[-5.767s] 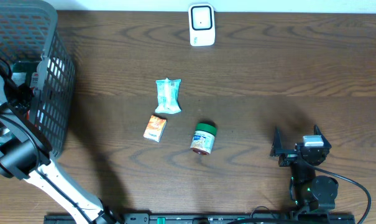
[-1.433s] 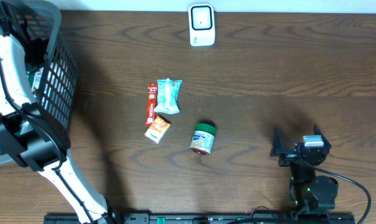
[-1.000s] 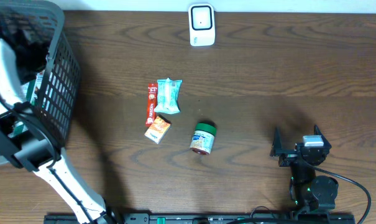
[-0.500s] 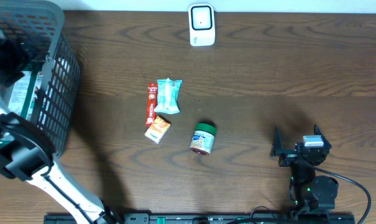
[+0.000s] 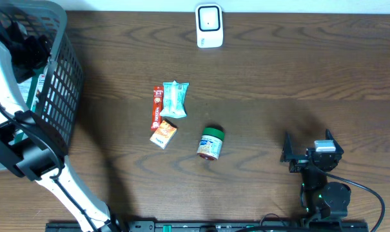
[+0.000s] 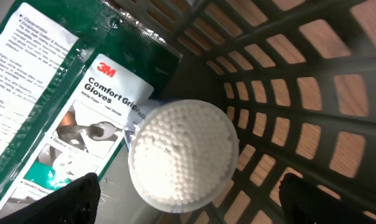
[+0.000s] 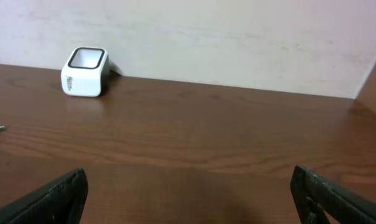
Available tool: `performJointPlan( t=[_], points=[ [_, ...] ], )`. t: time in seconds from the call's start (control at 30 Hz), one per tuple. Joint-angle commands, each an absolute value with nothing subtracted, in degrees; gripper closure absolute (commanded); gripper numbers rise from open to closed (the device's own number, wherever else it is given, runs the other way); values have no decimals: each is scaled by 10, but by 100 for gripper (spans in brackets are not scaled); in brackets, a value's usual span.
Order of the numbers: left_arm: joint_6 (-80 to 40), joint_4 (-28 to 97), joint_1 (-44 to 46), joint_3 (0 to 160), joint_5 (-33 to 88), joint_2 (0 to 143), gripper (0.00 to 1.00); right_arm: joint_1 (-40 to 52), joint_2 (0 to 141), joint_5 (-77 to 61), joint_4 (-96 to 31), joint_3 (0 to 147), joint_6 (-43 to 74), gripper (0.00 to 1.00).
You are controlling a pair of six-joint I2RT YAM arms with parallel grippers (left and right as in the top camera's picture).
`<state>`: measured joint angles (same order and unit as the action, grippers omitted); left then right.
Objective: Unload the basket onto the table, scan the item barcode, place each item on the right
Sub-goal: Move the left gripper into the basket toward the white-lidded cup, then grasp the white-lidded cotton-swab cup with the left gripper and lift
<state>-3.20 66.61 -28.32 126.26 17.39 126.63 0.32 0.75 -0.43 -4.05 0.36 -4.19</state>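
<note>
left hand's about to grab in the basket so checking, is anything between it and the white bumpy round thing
Nothing visible does. The round thing lies uncovered in front of the open left hand, partly over the gloves pack. The basket wall stands close beside it, not over it.

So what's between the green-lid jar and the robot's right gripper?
Nothing. In the overhead view, only bare table lies between the green-lid jar and the open right gripper.
</note>
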Motion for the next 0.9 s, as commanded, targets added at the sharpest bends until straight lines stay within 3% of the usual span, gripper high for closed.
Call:
performJointPlan(
  t=[0.0,0.37,0.57,0.77,0.87],
  points=[
    [-37,668,-283,1264,158,1300,9,5,8,-7,-43,3,-48,1],
    [-30,660,-284,1264,157,1349,11,5,8,-7,-43,3,-48,1],
    [-31,662,-291,1264,136,1349,27,5,8,-7,-43,3,-48,1],
    [-31,669,-303,1265,109,1348,27,5,8,-7,-43,3,-48,1],
    [-33,672,-303,1265,119,1348,22,5,8,-7,-43,3,-48,1]
  ],
)
